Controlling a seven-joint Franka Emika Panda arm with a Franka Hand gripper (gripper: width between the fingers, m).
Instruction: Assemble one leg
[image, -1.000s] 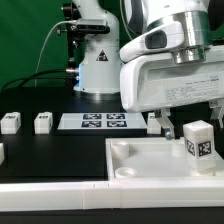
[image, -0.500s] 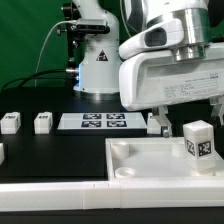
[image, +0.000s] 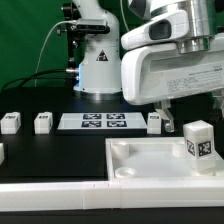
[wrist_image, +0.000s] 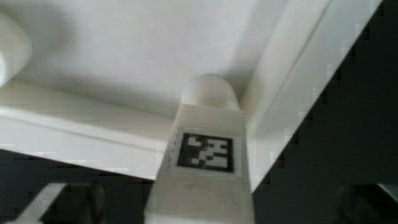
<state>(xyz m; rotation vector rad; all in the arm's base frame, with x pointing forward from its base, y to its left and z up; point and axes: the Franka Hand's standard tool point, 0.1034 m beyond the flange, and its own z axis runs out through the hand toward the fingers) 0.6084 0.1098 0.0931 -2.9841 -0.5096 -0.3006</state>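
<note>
The leg (image: 200, 140) stands upright in the tray (image: 140, 175), close to its wall, beneath the gripper (image: 192, 115) and in line with the gap between its fingers. The tray lies on the counter (image: 50, 150). Off the gripper toward the exterior view's left, behind the tray, sit a second leg (image: 154, 121), the marker board (image: 104, 121), a third leg (image: 43, 122) and a fourth leg (image: 11, 122).

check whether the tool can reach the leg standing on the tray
Likely yes: the open tool hangs above the upright leg on the tray, and nothing shows between them.
</note>
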